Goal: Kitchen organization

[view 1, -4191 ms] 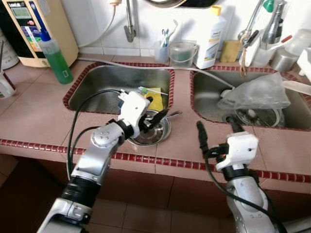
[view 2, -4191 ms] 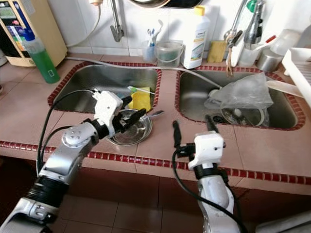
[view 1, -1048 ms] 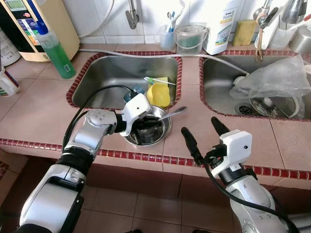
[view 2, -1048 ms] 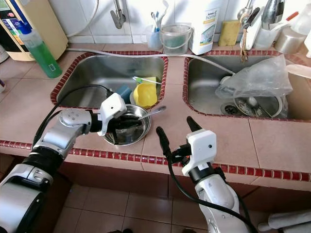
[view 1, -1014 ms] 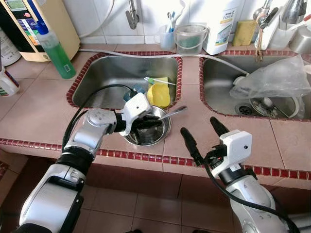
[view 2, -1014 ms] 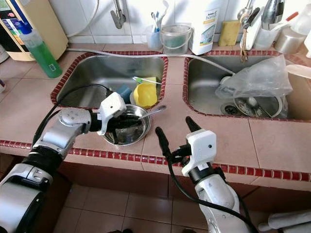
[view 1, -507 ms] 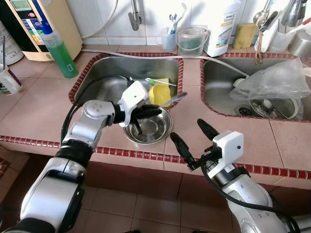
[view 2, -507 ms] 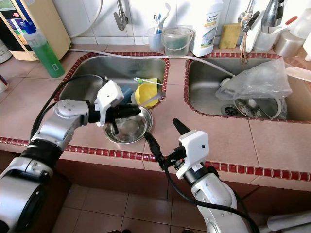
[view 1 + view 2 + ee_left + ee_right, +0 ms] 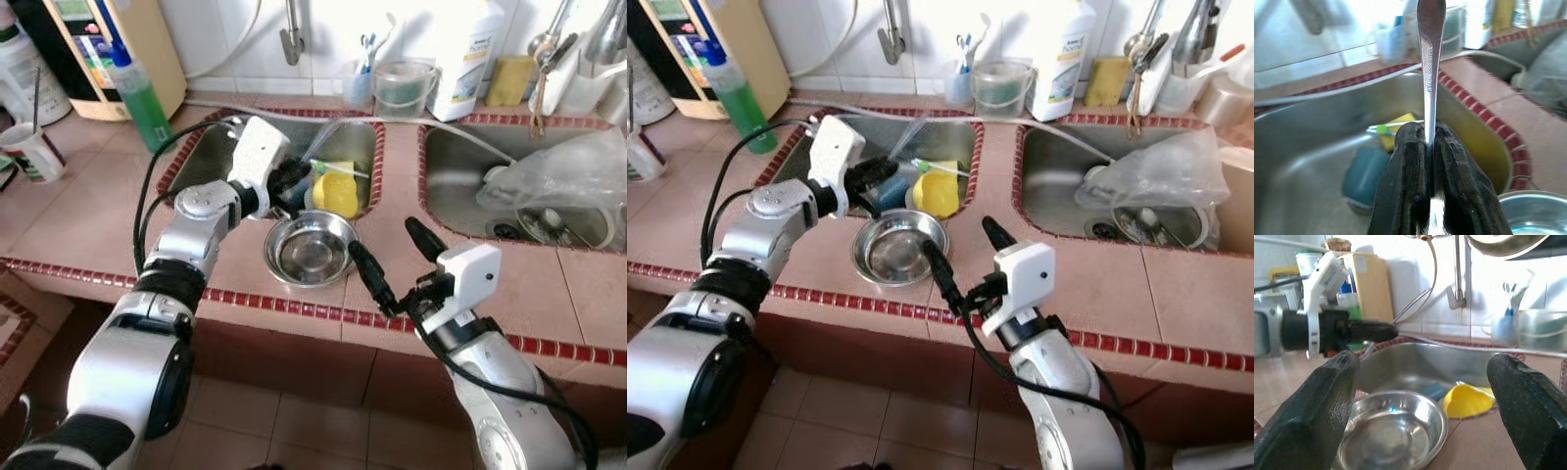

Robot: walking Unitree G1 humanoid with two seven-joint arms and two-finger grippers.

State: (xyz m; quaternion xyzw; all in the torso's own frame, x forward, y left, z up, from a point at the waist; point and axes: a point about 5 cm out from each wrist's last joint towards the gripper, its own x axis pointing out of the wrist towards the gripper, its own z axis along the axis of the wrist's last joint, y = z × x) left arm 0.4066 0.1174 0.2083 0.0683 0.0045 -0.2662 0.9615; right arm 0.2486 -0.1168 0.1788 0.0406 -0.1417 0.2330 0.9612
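Note:
My left gripper (image 9: 291, 180) is shut on a stainless steel spoon (image 9: 1430, 54) and holds it in the air over the front of the left sink (image 9: 211, 157), handle pointing up and away. Below it, a round steel bowl (image 9: 312, 250) sits empty on the tiled counter at the sink's front edge. My right gripper (image 9: 384, 241) hovers open just right of the bowl, its fingers (image 9: 1308, 416) spread wide and holding nothing. A yellow cup (image 9: 336, 192) and a teal item (image 9: 890, 192) lie in the left sink.
A green soap bottle (image 9: 140, 93) and a water dispenser (image 9: 108, 39) stand at the back left, with a paper cup (image 9: 34, 152) nearer. A crumpled plastic bag (image 9: 568, 171) fills the right sink. A white bottle (image 9: 470, 54) and a clear cup (image 9: 397, 88) line the wall.
My left gripper has lifted the spoon out of the steel bowl and up over the left sink. The right gripper has moved in closer to the bowl. The camera has shifted.

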